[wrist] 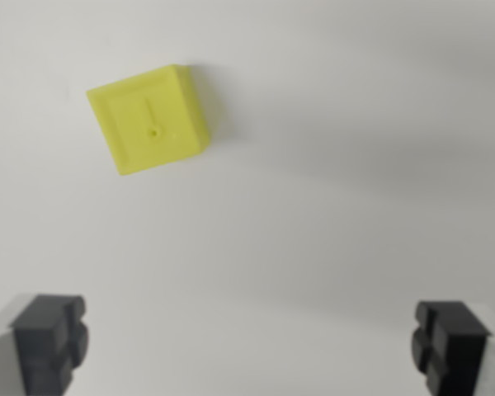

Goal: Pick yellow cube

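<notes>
Gripper gapes wide, holding nothing; cube looks light, stiff, smooth plastic, sits skewed; best pinched across two opposite flat sides

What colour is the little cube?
Yellow, slightly greenish; the cube shows clearly in the wrist view.

Yellow cube sat rotated on a white surface, toward the wrist view's upper left. Gripper hung spread wide, dark fingertips at both bottom corners, well apart from cube.
</notes>
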{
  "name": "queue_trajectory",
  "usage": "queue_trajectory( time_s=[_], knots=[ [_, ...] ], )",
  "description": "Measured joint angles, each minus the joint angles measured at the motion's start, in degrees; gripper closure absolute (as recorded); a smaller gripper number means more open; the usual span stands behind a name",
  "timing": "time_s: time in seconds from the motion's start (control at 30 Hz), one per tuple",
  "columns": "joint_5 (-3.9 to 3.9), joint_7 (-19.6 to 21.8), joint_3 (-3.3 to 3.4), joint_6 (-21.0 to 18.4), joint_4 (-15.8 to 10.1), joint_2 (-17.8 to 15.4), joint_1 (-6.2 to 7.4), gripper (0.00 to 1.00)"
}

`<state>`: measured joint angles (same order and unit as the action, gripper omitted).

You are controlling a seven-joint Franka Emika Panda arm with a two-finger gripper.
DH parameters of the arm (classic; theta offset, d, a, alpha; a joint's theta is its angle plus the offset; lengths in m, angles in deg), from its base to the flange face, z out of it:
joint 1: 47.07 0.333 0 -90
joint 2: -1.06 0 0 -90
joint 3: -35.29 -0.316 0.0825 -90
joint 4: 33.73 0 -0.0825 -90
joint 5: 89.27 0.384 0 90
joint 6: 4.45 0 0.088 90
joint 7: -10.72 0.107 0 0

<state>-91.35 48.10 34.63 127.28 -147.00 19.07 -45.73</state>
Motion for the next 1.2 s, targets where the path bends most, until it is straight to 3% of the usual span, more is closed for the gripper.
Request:
queue_trajectory(
  time_s=[1.2],
  knots=[
    [0.66,-7.5,-0.01,8.6,1.8,10.7,3.33,0.0]
  ],
)
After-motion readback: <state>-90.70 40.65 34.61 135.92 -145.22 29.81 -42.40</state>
